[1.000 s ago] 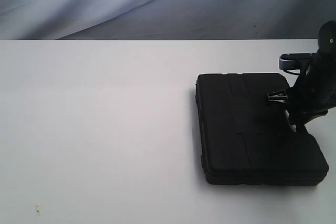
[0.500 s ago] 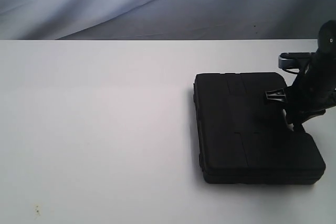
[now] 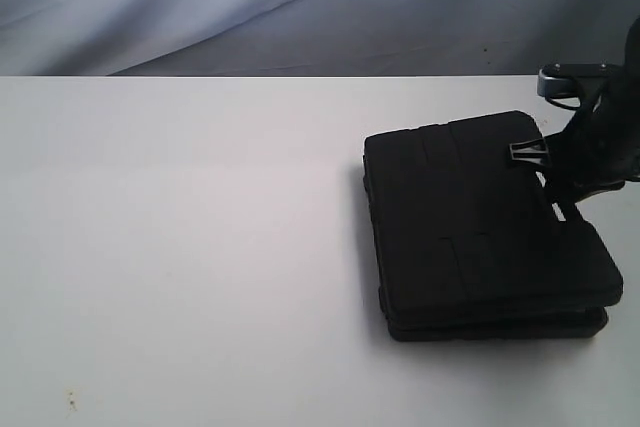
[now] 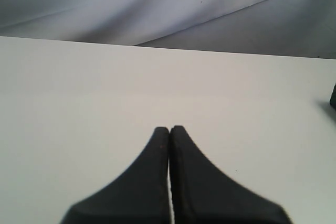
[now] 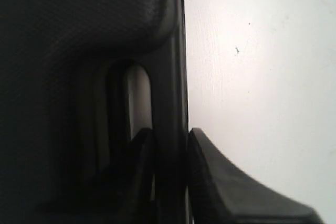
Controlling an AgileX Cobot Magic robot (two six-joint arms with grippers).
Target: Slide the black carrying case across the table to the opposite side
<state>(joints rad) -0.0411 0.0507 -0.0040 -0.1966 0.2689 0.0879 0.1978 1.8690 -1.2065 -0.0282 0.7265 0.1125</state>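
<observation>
The black carrying case [image 3: 470,217] lies on the right half of the white table [image 3: 180,227], its handle side raised a little off the surface. My right gripper [image 3: 560,202] holds it at that right edge. In the right wrist view the gripper [image 5: 170,135] is shut on the case's handle bar [image 5: 170,93], one finger inside the handle slot and one outside, with the case body [image 5: 68,24] beside it. My left gripper [image 4: 169,128] is shut on nothing above bare table [image 4: 79,93]; a corner of the case [image 4: 333,97] shows at that view's edge. The left gripper is outside the exterior view.
Grey draped cloth [image 3: 250,7] hangs behind the table's far edge. White tabletop stretches left of the case, with a small speck [image 3: 70,402] near the front left corner.
The case has shifted slightly left and turned, and its handle side has risen off the table. My right gripper has moved up and back with the handle.
</observation>
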